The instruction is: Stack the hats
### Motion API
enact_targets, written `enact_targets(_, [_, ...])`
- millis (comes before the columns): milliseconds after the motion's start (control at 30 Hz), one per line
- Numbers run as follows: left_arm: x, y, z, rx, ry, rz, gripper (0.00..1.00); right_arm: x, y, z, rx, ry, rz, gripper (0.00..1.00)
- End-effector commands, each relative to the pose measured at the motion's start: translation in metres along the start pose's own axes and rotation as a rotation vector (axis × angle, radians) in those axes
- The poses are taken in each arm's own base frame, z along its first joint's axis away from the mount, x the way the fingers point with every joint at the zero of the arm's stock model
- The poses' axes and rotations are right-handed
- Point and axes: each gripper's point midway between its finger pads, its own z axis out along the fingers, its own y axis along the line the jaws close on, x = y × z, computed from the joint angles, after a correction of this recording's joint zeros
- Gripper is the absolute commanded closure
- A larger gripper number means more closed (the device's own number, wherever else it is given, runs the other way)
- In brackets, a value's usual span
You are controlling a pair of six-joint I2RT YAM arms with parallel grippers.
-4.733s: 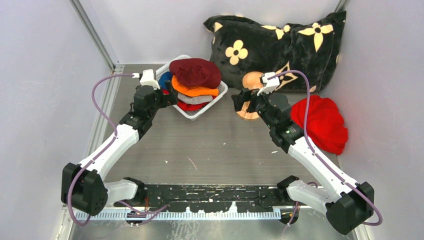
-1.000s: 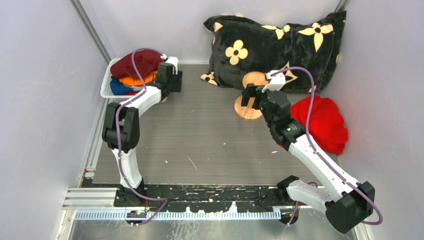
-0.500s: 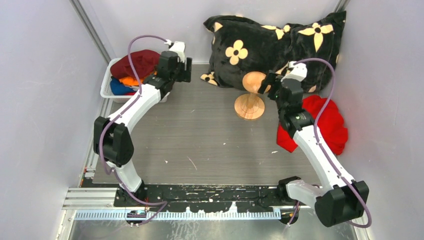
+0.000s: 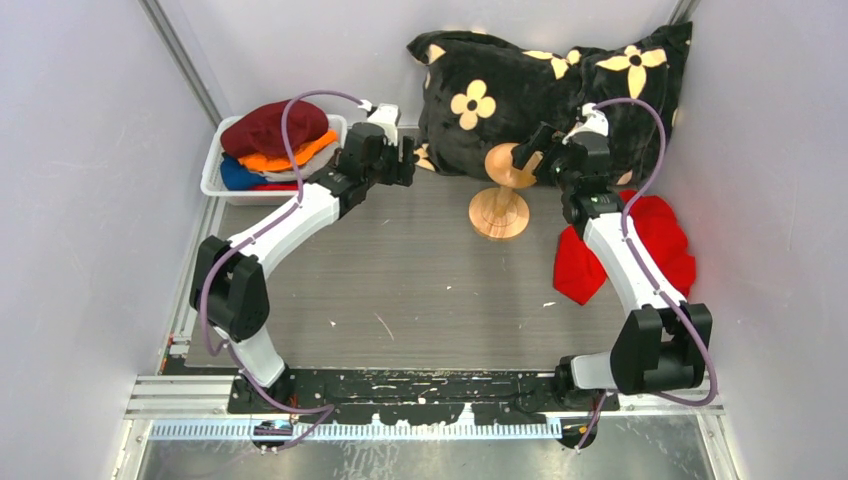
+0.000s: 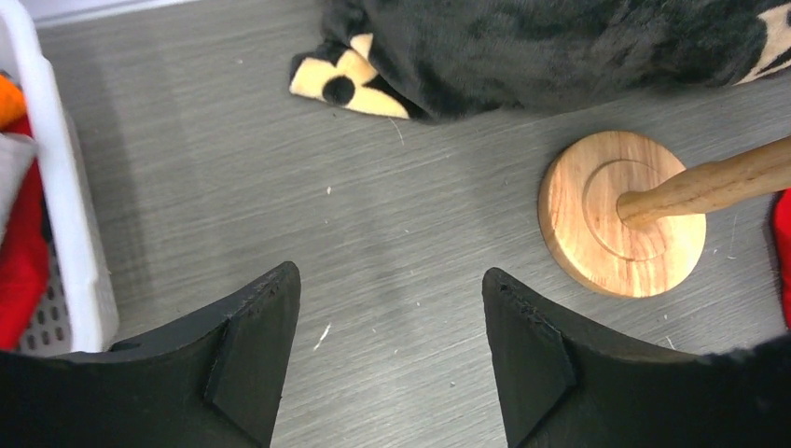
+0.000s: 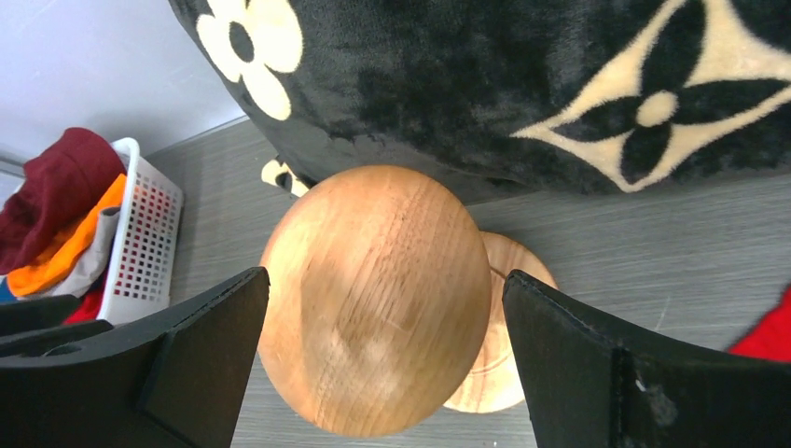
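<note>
Hanging from outstretched arms, the left gripper (image 5: 389, 275) is held open, empty, hats (image 4: 275, 128) at its left; the right gripper (image 6: 384, 275) is spread wide astride the wooden stand (image 4: 497, 212).

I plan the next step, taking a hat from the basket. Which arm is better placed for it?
Left. The left gripper, open, hangs near the white basket holding the hats. The right gripper stands open around the wooden stand's top, farther from the basket.
</note>
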Motion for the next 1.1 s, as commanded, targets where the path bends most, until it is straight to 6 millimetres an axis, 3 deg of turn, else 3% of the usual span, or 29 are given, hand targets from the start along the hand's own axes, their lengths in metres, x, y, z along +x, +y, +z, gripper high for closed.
enact_targets(0, [-0.034, -0.017, -0.012, 0.069, -0.133, -0.080, 0.28, -0.036, 0.030, 0.004, -0.139, -0.077, 0.023, 0.00])
enact_targets(267, [-0.015, -0.028, -0.001, 0.099, -0.111, -0.099, 0.28, -0.024, 0.022, 0.021, -0.142, -0.044, 0.008, 0.00])
enact_targets(467, [-0.010, -0.048, 0.016, 0.144, -0.100, -0.107, 0.28, -0.015, 0.033, 0.026, -0.214, -0.009, 0.015, 0.00])
enact_targets(733, [-0.001, -0.092, 0.038, 0.243, -0.100, -0.120, 0.28, -0.013, 0.040, 0.023, -0.253, 0.001, 0.023, 0.00])
enact_targets(867, [-0.003, -0.119, 0.039, 0.311, -0.117, -0.143, 0.28, -0.013, 0.044, 0.021, -0.273, 0.008, 0.028, 0.00])
enact_targets(1067, [-0.006, -0.142, 0.043, 0.355, -0.139, -0.164, 0.28, -0.009, 0.044, 0.020, -0.278, 0.019, 0.033, 0.00])
